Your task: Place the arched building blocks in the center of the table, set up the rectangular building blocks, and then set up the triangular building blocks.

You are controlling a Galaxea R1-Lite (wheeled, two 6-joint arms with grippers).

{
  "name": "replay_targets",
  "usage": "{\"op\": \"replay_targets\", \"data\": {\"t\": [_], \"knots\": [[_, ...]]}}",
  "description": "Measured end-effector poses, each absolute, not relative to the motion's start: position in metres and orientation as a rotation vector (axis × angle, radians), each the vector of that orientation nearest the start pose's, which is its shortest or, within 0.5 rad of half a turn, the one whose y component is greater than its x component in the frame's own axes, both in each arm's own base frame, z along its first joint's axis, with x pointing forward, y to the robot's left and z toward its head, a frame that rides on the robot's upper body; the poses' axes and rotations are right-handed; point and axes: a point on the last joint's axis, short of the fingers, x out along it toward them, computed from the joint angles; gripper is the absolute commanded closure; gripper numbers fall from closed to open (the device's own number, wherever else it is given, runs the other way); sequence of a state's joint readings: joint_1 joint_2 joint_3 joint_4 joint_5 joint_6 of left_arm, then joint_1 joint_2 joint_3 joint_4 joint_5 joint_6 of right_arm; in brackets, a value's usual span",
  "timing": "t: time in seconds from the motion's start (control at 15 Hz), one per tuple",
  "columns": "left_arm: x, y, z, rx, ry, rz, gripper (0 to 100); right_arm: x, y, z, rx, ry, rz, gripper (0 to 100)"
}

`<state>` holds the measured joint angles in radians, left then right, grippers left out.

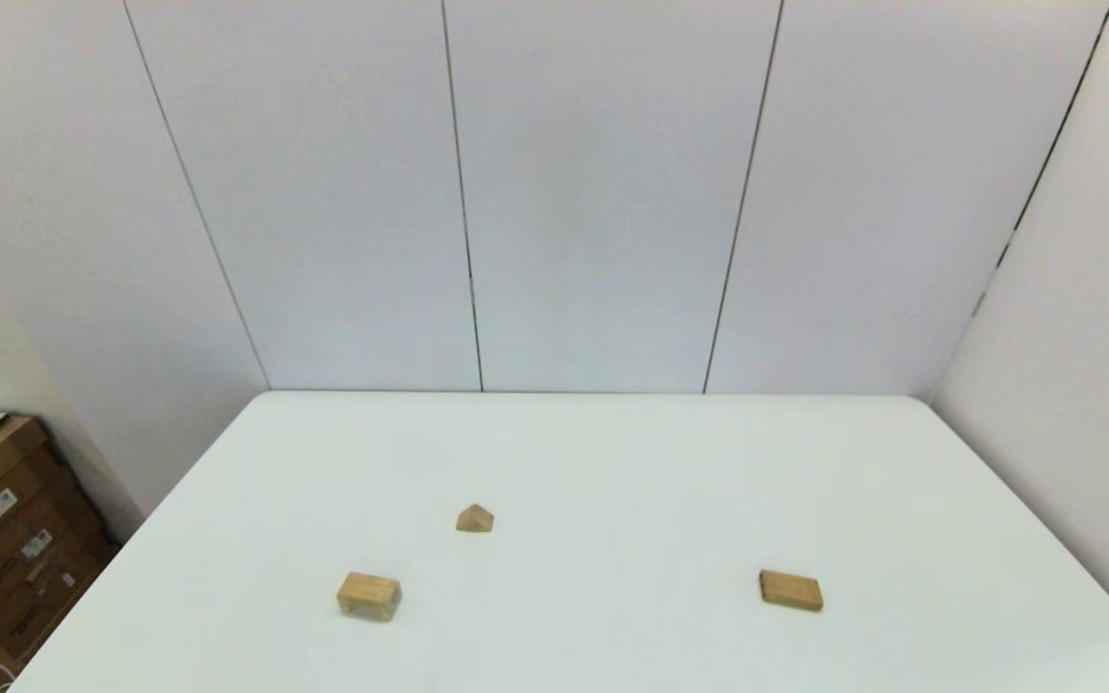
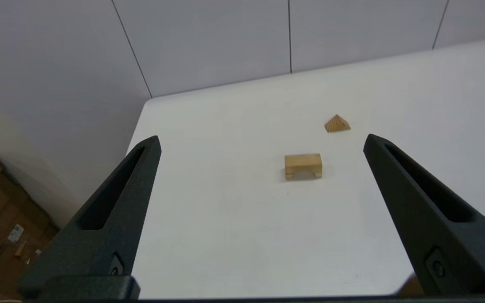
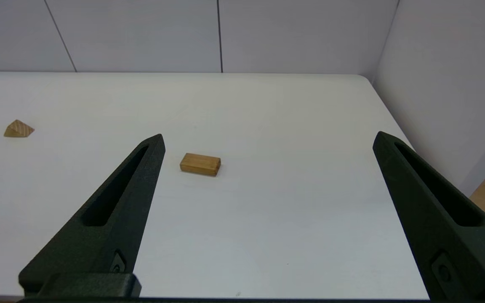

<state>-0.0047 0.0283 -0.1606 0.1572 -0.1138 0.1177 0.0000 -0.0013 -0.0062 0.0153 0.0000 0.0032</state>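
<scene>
Nothing yet stacked: arched block [image 1: 369,595] lies at seven o'clock on the worktop [image 1: 612,462], triangular block [image 1: 475,519] near centre, rectangular slab [image 1: 790,589] at four o'clock, while left hand [image 2: 261,143] and right hand [image 3: 267,141] wait wide, empty, at the near edge.

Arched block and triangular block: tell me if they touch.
Apart. The head view shows bare table between the arched block and the triangular block; the left wrist view agrees.
</scene>
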Motion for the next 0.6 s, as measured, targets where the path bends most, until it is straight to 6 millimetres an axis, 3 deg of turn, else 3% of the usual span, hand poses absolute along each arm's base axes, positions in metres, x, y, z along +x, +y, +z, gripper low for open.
{"op": "replay_targets", "data": {"t": [0.33, 0.6], "knots": [[-0.014, -0.003, 0.151, 0.134, 0.189, -0.134, 0, -0.023, 0.000, 0.076, 0.002, 0.008, 0.000, 0], [0.044, -0.002, 0.192, 0.056, 0.507, -0.088, 0, -0.023, 0.000, 0.076, 0.003, 0.008, 0.000, 0]]}}
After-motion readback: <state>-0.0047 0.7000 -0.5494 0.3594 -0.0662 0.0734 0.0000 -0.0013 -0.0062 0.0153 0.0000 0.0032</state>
